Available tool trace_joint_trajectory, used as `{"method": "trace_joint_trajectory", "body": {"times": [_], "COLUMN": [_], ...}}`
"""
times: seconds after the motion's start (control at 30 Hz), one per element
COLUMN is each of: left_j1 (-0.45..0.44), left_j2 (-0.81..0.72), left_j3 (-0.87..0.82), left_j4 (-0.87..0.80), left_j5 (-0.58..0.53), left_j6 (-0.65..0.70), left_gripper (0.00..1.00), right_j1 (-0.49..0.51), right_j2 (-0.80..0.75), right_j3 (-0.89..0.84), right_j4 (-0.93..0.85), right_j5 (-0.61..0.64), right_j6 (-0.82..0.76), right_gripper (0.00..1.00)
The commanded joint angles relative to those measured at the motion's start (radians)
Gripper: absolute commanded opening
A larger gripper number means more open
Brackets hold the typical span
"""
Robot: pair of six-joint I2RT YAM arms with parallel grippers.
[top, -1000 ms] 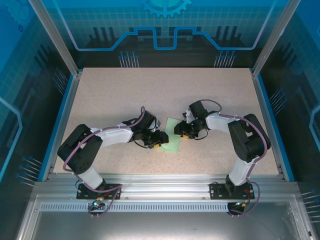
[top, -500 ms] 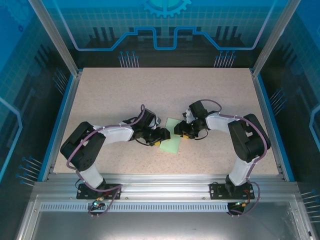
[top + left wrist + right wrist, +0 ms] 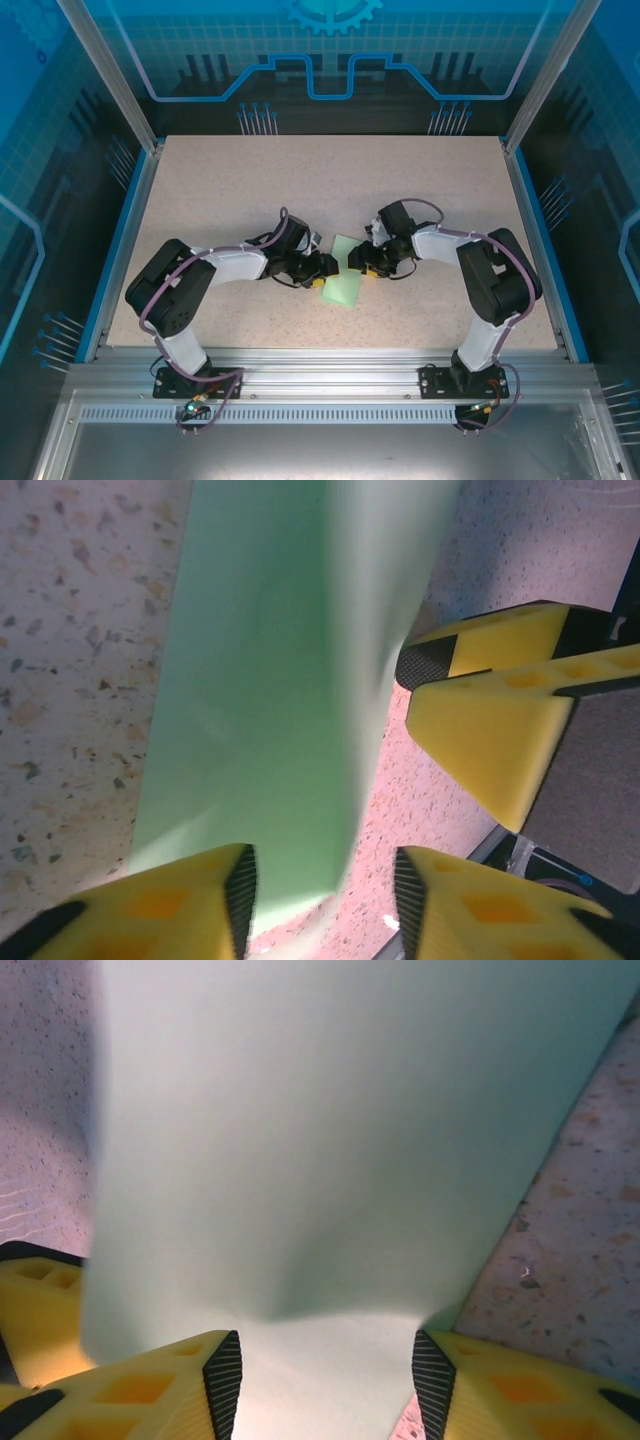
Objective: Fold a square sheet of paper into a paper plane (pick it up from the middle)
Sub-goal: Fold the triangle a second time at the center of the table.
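Left gripper has slid farther, low beside the sheet.

Pale mint-green paper, speckled beige table, yellow-and-black fingers

place: robot lab cell, pretty sure | clues: aluminium frame post, blue circuit-print wall panels, speckled tabletop, base rail

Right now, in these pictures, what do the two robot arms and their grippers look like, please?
The left arm and the right arm have white link covers between bulky black joints, and a purplish cable loops along each. The left gripper and the right gripper each carry two yellow wedge-shaped fingers with moulded recesses and black ribbed inner pads.
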Motion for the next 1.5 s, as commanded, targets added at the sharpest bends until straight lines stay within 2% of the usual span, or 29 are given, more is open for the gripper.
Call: {"method": "trace_joint_trajectory", "body": {"times": [0.0, 0.07, 0.23, 0.4, 0.5, 0.63, 0.73, 0.83, 0.93, 1.1, 1.33, 1.47], "left_j1": [0.012, 0.015, 0.025, 0.029, 0.034, 0.051, 0.065, 0.067, 0.066, 0.066, 0.064, 0.065], "left_j2": [0.009, 0.006, 0.007, 0.027, 0.049, 0.060, 0.062, 0.065, 0.067, 0.073, 0.075, 0.072], "left_j3": [0.031, 0.028, 0.029, 0.055, 0.079, 0.092, 0.098, 0.102, 0.101, 0.101, 0.099, 0.099], "left_j4": [0.006, 0.002, 0.008, 0.009, 0.007, 0.015, 0.001, 0.003, 0.023, 0.044, 0.067, 0.062], "left_j5": [0.021, 0.016, 0.035, 0.068, 0.095, 0.111, 0.117, 0.128, 0.147, 0.173, 0.198, 0.197], "left_j6": [-0.006, -0.011, -0.005, 0.012, 0.015, -0.001, -0.024, -0.032, -0.044, -0.061, -0.081, -0.083], "left_gripper": [0.37, 0.35, 0.42, 0.43, 0.42, 0.42, 0.44, 0.43, 0.41, 0.40, 0.40, 0.40], "right_j1": [-0.006, -0.006, -0.006, 0.014, 0.079, 0.199, 0.273, 0.362, 0.488, 0.630, 0.736, 0.753], "right_j2": [-0.091, -0.143, -0.313, -0.427, -0.493, -0.577, -0.601, -0.584, -0.528, -0.405, -0.236, -0.176], "right_j3": [-0.006, -0.019, -0.099, -0.175, -0.215, -0.253, -0.252, -0.223, -0.174, -0.100, 0.033, 0.065], "right_j4": [-0.021, -0.033, -0.058, -0.024, 0.005, 0.009, -0.016, -0.052, -0.089, -0.100, -0.155, -0.187], "right_j5": [-0.005, 0.028, 0.120, 0.101, 0.154, 0.328, 0.406, 0.465, 0.604, 0.779, 0.912, 0.967], "right_j6": [-0.002, -0.005, -0.035, -0.066, -0.097, -0.145, -0.168, -0.199, -0.196, -0.166, -0.151, -0.125], "right_gripper": [0.54, 0.56, 0.65, 0.67, 0.67, 0.68, 0.69, 0.71, 0.73, 0.75, 0.80, 0.80]}}
